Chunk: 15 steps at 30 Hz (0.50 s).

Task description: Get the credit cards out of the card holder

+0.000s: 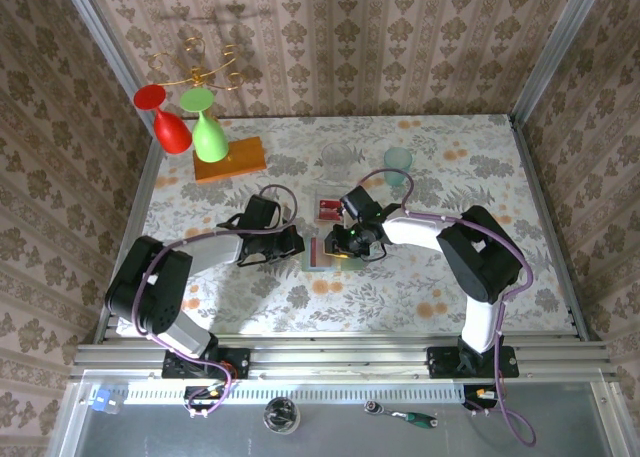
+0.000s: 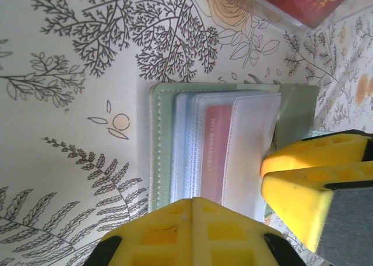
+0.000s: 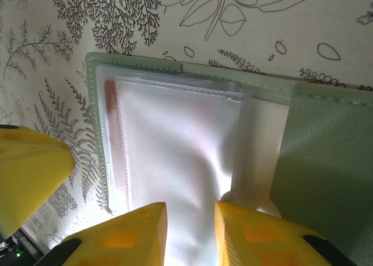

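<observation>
Well, on the flowered table (image 1: 450,277) the card holder (image 3: 326,161) lies open directly beneath both tools. My left gripper (image 2: 192,210) is fully closed, gripping nothing, its tip over the holder's edge. My right gripper (image 3: 190,213) has its jaws narrowly apart, over the holder's clear sleeve (image 3: 175,149). One red credit card (image 2: 214,149) sits in a pocket just ahead of the left gripper.

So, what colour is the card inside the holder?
The card is red; the left wrist view shows it best.
</observation>
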{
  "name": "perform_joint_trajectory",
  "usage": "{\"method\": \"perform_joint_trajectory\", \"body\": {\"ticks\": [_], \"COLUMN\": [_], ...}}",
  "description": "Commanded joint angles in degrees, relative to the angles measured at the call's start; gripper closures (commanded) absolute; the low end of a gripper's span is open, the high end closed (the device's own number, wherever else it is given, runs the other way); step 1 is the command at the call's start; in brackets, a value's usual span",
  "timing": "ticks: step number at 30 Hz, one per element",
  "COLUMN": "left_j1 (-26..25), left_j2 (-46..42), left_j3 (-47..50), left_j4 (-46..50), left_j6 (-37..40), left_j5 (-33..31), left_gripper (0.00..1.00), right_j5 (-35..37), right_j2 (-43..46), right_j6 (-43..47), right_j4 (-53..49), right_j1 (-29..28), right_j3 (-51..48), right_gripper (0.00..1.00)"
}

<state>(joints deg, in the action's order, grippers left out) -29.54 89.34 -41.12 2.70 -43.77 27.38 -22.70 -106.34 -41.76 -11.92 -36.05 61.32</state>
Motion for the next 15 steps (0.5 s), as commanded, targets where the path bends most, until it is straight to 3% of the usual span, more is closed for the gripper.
{"method": "perform_joint_trajectory", "body": {"ticks": [1, 15], "left_j1": [-0.23, -2.63], "left_j2": [-0.93, 2.66], "left_j3": [-1.55, -3.61], "left_j4": [-0.19, -3.78], "left_j6": [0.39, -3.24], "left_j5": [1.94, 4.69], "left_gripper": [0.91, 0.8], "right_j5": [1.33, 1.49], "right_j2": [2.01, 2.45], "right_j6": [1.05, 0.78], "right_j4": [-0.37, 0.35], "right_j1": [-0.07, 0.11], "right_j3": [-1.02, -1.71], "right_gripper": [0.71, 0.72]}}
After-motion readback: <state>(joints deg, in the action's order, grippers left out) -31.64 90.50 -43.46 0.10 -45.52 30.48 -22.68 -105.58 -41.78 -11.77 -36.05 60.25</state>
